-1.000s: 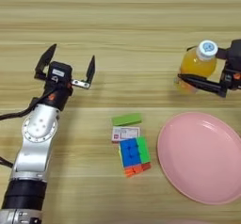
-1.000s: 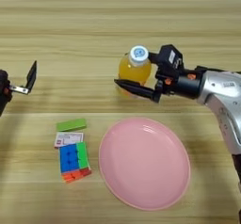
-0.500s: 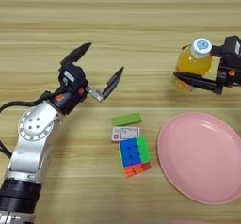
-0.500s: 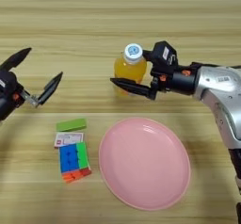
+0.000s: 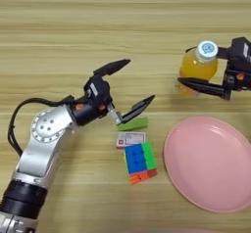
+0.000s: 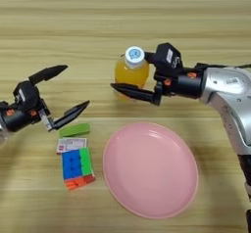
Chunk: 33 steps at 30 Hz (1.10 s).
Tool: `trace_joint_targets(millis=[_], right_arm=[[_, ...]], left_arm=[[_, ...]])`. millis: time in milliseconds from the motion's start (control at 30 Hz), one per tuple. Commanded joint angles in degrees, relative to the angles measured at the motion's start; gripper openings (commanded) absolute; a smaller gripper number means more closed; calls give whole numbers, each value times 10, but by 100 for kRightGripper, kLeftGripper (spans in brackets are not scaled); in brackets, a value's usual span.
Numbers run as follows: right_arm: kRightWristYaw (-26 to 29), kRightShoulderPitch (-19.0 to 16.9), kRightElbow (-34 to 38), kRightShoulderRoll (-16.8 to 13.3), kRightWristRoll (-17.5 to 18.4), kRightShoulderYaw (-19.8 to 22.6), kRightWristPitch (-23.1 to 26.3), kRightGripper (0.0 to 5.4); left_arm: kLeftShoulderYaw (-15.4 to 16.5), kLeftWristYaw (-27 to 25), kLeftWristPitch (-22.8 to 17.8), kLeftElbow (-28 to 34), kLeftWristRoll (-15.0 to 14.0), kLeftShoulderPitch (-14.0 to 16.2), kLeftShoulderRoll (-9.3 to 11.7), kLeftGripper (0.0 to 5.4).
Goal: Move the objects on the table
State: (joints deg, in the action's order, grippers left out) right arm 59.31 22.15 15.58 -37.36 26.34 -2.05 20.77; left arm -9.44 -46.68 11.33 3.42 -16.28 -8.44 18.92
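We find the left gripper (image 5: 125,87) above the tabletop (image 5: 59,26), fingers spread wide, the lower fingertip just over the green block (image 5: 133,125). Below the block lies the packet (image 5: 131,139), then the cube (image 5: 138,160), the three stacked close. The right gripper (image 6: 128,79) has its fingers around the bottle (image 6: 131,71), one in front and one behind it; we cannot tell whether they clamp it. A pink plate (image 6: 150,169) lies right of the cube. The right eye view shows more of the right forearm; the left eye view shows more of the left arm.
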Motion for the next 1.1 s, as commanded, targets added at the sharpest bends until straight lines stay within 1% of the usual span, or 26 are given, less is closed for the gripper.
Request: trace_joint_targets(millis=[33, 167, 300, 433, 800, 967, 1100], right_arm=[[9, 14, 19, -3, 12, -1, 4, 352], [11, 12, 19, -1, 11, -2, 3, 352], [14, 8, 29, 1, 15, -7, 6, 352], [13, 1, 36, 7, 18, -14, 8, 352], [11, -9, 50, 28, 21, -41, 11, 352], [9, -14, 57, 39, 24, -47, 11, 352], [7, -16, 62, 45, 22, -49, 11, 352]], left_arm=[[-14, -11, -14, 5, 0, -11, -2, 540], [-30, -32, -22, 8, -4, -14, -2, 540], [-42, -34, -24, 0, 5, -25, -11, 540], [-57, -41, -30, 3, 8, -27, -13, 540], [-85, -37, -26, -22, 25, -51, -42, 540], [-100, -35, -25, -38, 36, -69, -60, 540], [-105, -40, -22, -51, 37, -76, -66, 540]])
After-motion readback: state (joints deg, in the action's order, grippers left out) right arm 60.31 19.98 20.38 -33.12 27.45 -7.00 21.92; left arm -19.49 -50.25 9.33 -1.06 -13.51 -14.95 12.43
